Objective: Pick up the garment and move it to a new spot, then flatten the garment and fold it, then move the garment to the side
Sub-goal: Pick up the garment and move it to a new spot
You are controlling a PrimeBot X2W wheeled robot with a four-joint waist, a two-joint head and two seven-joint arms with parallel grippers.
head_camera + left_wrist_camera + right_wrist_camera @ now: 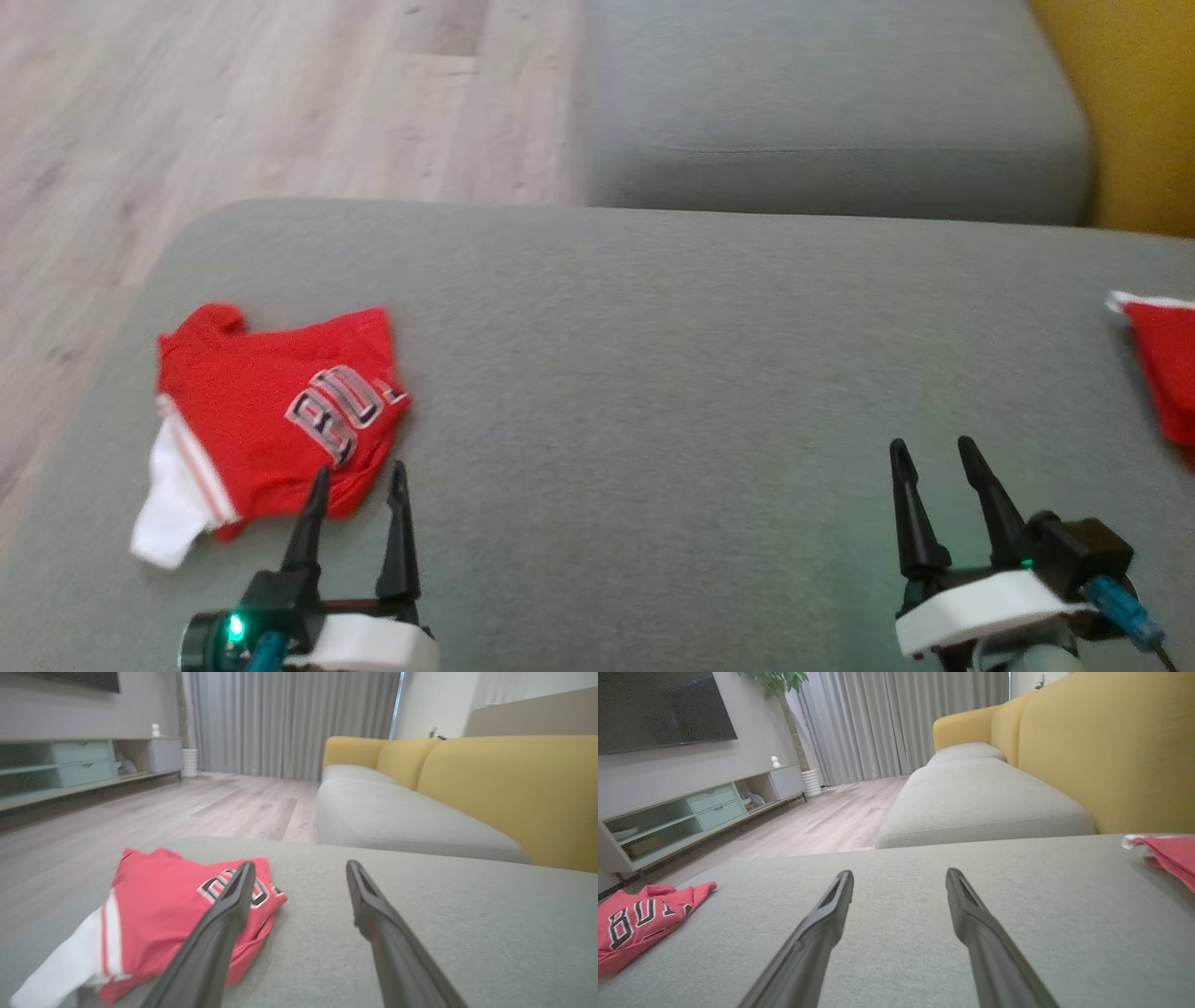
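Grey sofa cushion [653,355] carries the red jersey [271,411], roughly folded at its near left edge, seemingly set aside. The left gripper [360,469] hovers just beside it and the right gripper [932,441] well apart, both spread wide and empty.

Head view. The garment [271,411] lies on the near seat cushion [653,355] at the middle left of the frame, close to the cushion's left edge. A second garment [1162,373] lies on the same cushion at the right edge of the frame, well apart from the first. The left end effector [360,467] stands at the lower left, at the garment's lower edge. The right end effector [932,441] stands at the lower right, over bare cushion. Behind, at the upper middle, sits a far seat cushion [822,103]. The backrest [1139,93] occupies the upper right corner, and the floor [233,93] the upper left.
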